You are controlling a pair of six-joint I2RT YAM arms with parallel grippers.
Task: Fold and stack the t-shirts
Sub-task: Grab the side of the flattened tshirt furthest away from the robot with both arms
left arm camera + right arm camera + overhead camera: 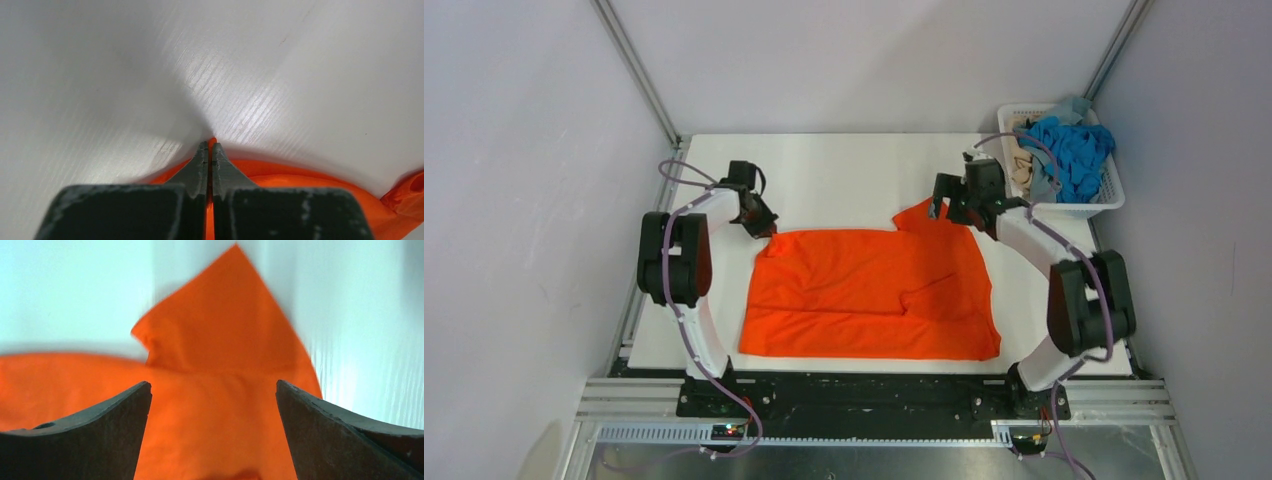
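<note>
A bright orange t-shirt lies spread flat on the white table, one sleeve sticking up at its far right corner. My left gripper sits at the shirt's far left corner, shut on the orange cloth, which shows as a thin strip between the pinched fingers. My right gripper hovers over the far right sleeve, open wide with cloth below and nothing between its fingers. More t-shirts, a bright blue one and a beige one, are heaped in the basket.
A white slotted plastic basket stands at the table's far right corner, close behind my right arm. Metal frame posts and grey walls border the table on both sides.
</note>
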